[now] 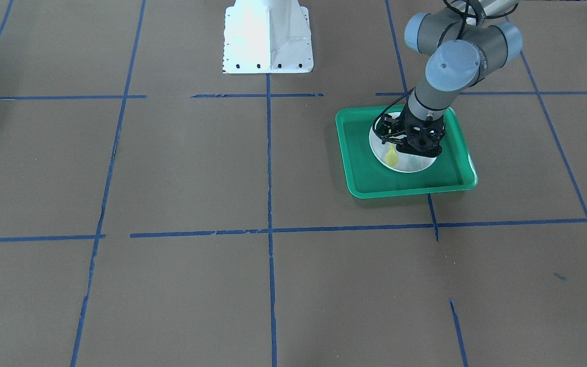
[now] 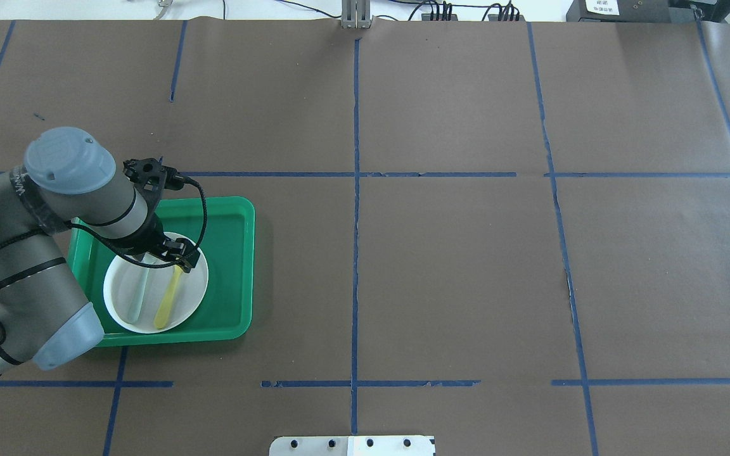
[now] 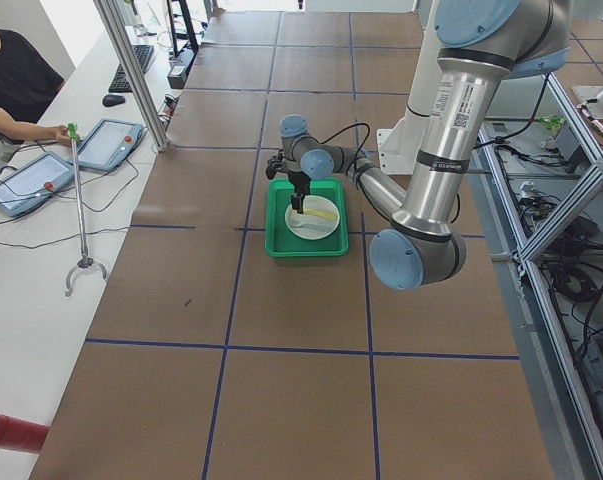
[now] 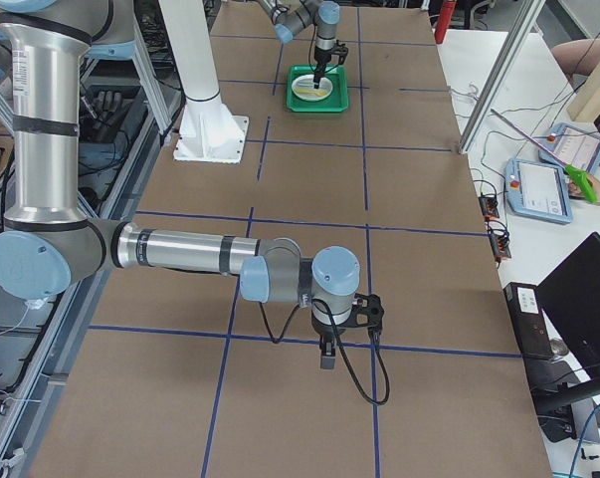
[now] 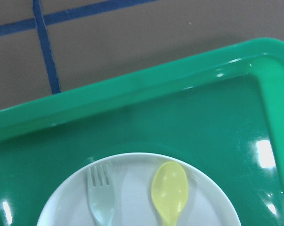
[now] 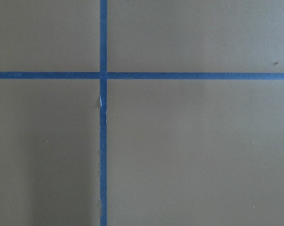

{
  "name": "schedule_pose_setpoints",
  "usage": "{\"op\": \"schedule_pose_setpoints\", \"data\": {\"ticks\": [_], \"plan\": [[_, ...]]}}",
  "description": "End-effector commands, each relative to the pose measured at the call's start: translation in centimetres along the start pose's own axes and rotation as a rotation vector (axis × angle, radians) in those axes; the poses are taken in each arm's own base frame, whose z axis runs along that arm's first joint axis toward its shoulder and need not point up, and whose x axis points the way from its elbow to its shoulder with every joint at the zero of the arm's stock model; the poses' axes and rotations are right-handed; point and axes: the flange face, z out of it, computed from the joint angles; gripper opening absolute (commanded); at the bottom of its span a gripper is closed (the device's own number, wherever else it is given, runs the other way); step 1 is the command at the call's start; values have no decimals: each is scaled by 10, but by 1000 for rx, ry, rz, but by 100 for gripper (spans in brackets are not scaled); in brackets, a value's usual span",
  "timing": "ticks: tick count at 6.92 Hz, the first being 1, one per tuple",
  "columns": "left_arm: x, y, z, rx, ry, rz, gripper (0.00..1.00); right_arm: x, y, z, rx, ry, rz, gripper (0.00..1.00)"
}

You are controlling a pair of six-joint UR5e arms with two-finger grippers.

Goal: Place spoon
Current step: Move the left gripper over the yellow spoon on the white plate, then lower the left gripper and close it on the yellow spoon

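The pale-yellow spoon (image 2: 167, 301) lies on a white plate (image 2: 153, 297) inside a green tray (image 2: 232, 253), beside and parallel to a grey-green fork (image 2: 137, 294). My left gripper (image 2: 180, 258) is low over the plate at the far end of the spoon. I cannot tell whether its jaws are open or shut on the spoon. The left wrist view shows the spoon's bowl (image 5: 170, 193) and the fork's tines (image 5: 100, 197) on the plate (image 5: 132, 202), with no fingers in the frame. My right gripper (image 4: 325, 358) points down over bare table far from the tray, and its state cannot be told.
The tray (image 1: 359, 163) sits on brown paper marked with blue tape lines. The white arm base (image 1: 267, 38) stands at the robot's side of the table. Operators and tablets (image 3: 41, 180) are beyond the table's far edge.
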Motion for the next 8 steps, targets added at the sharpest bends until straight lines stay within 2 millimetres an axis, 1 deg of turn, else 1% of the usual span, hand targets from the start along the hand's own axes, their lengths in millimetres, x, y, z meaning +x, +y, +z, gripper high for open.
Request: {"op": "schedule_pose_setpoints", "data": {"ticks": [1,2,4,7,8], "plan": [[-1,2,13,-22,-9,4,89,0,0,0,0,0,0,100],[-4,1,20,-30,-12,3,87,0,0,0,0,0,0,100],[-2,0,21,-15,10,8,82,0,0,0,0,-2,0,100],[2,6,34,-38,4,14,79,0,0,0,0,-2,0,100],[2,6,35,-38,4,14,75,0,0,0,0,0,0,100]]}}
